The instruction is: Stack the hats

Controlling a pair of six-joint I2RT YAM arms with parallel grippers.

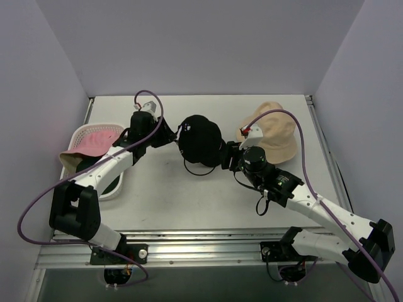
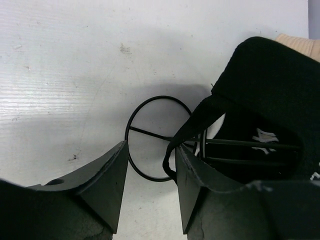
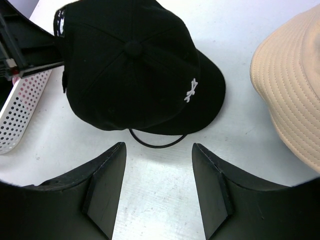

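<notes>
White table (image 1: pixel 189 201): black cap (image 3: pixel 135 70) between left gripper (image 2: pixel 150 165) and right gripper (image 3: pixel 159 160).

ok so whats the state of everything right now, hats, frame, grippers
black cap: crown up on the wire frame, not stacked
wire frame: under the black cap, ring on the table
beige bucket hat: crown up on the table, apart from the cap
pink hat: lying on the white basket
left gripper: open, cap's back strap between its fingers
right gripper: open, empty, facing the black cap
</notes>
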